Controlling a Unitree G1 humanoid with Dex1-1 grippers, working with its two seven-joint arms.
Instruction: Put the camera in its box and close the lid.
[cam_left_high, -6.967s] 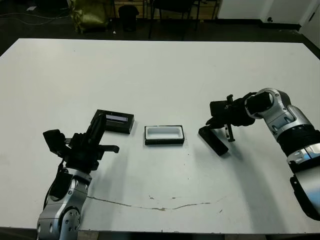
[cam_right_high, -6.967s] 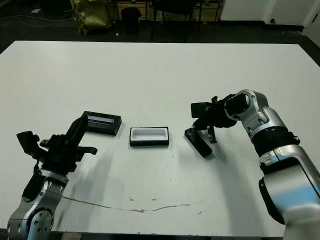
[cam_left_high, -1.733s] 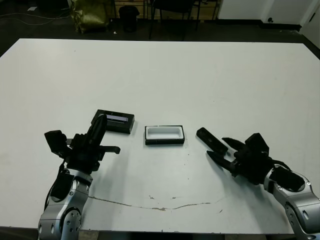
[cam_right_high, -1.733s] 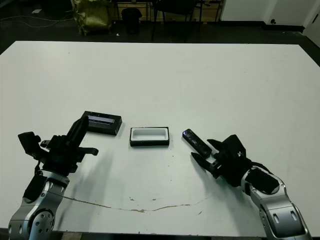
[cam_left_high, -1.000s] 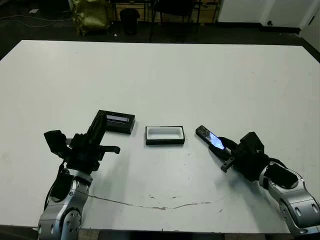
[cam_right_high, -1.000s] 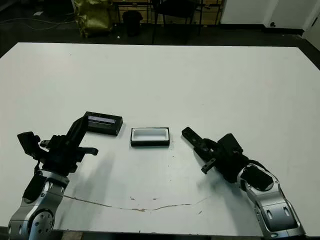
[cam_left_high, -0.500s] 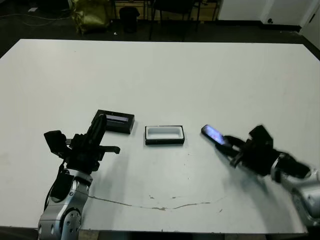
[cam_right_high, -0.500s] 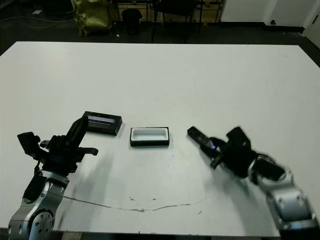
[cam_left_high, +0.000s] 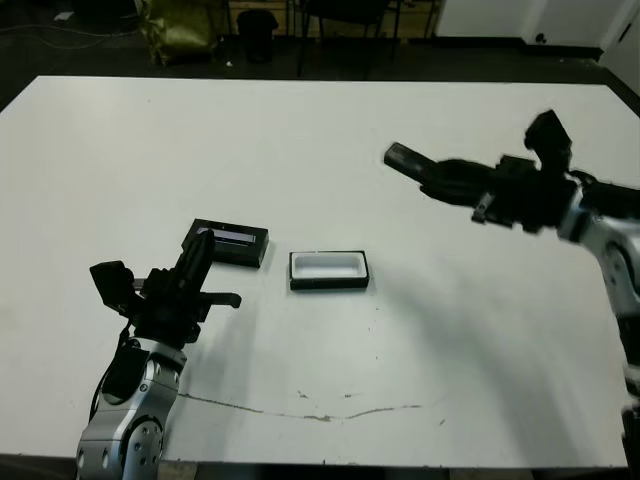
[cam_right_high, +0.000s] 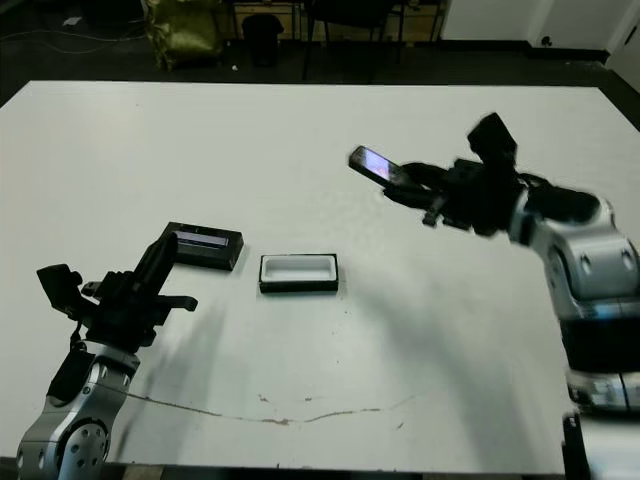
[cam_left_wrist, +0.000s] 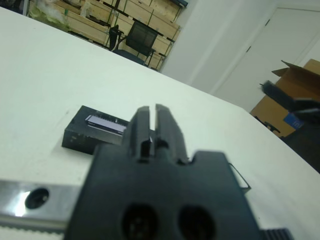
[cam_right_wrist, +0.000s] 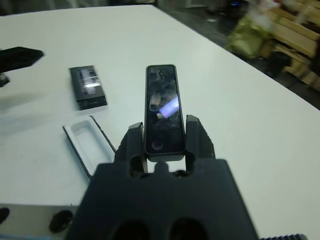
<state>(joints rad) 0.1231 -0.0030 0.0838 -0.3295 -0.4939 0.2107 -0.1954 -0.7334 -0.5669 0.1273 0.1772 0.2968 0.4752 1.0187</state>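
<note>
My right gripper is shut on the camera, a slim black bar with a bluish glint, and holds it in the air, tilted, well above the table and right of the box. The right wrist view shows the camera clamped between both fingers. The box, a shallow black tray with white lining, lies open and empty at mid-table. Left of it rests the lid, black with a pale stripe. My left gripper hovers by the lid's near left end, fingers together, holding nothing.
A thin crack line runs across the table near its front edge. Chairs and a yellow-green bag stand on the floor beyond the far edge. Bare white table lies around the box.
The right gripper closed on the camera beside the box and has lifted it high, up and away from the table surface. The left arm, lid and box have stayed put.
</note>
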